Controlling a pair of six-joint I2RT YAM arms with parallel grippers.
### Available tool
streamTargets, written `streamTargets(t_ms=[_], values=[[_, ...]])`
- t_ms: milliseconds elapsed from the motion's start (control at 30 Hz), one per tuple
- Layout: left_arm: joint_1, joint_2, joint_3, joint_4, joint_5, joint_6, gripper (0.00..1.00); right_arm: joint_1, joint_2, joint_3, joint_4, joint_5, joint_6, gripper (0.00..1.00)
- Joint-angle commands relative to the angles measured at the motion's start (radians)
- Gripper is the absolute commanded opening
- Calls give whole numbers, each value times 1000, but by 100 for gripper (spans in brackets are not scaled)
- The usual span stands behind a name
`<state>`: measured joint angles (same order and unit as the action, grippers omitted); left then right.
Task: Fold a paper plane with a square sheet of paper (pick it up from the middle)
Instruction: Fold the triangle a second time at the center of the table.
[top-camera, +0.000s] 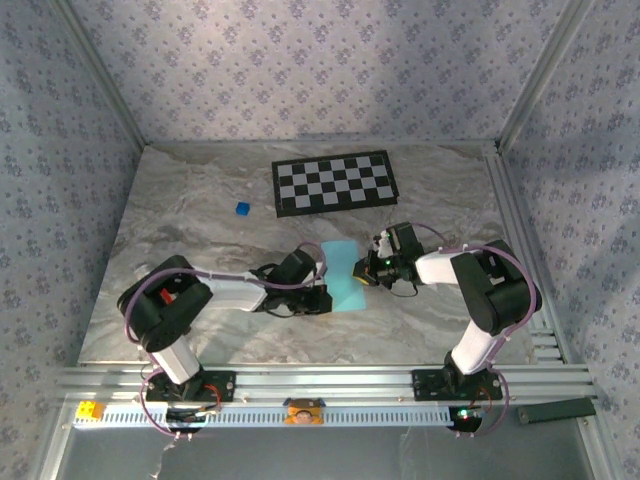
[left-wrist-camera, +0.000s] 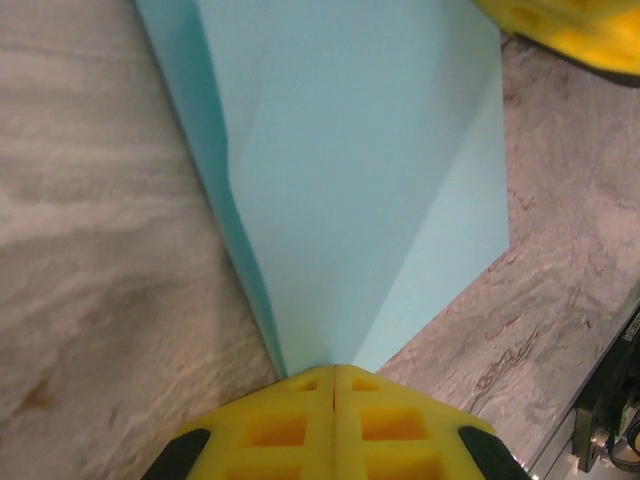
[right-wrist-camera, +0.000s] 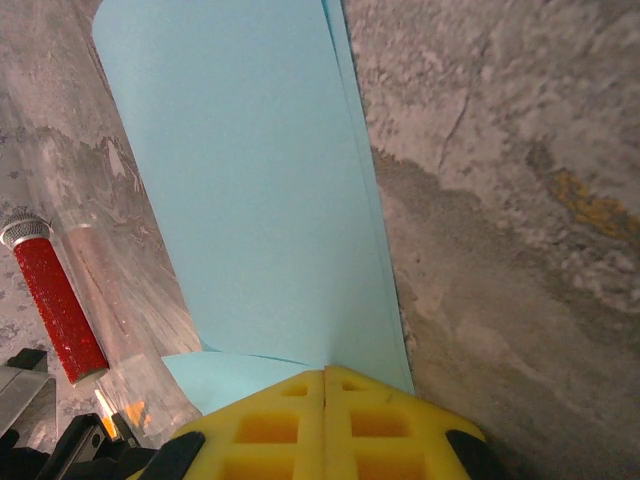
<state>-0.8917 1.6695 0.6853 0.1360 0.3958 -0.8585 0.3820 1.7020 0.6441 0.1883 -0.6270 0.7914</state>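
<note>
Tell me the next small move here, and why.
Probably move the left gripper at the paper's near left corner to sharpen the crease while the right gripper keeps still on the right edge. Both are shut on opposite sides of the paper, and the right wrist view shows two layers whose edges are slightly offset, so the fold looks loose.

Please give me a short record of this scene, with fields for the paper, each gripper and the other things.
paper: light blue, folded in layers, middle of the table
left gripper: shut on the paper's left edge
right gripper: shut on its right edge
checkerboard: flat, far side of the table
cube: small, dark blue, left of the checkerboard, apart from it
</note>
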Motion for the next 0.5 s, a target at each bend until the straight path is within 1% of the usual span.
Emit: streamTargets(t_ms=[0,133,267,367,467], values=[[-12,-22,-16,-185,-18,51,5,-10,33,-20,-122,98,-33,0],[-20,-38,8,-243,-51,73,5,-10,28,-23,-118,97,-32,0],[-19,-99,-22,-169,-78,23,0,-9,23,-23,-111,89,-31,0],[-14,-159,-39,-134,-121,-11,0,-11,18,-24,-105,83,-30,0],[1,-192,-36,-108,-126,-26,0,-8,8,-17,-111,82,-29,0]])
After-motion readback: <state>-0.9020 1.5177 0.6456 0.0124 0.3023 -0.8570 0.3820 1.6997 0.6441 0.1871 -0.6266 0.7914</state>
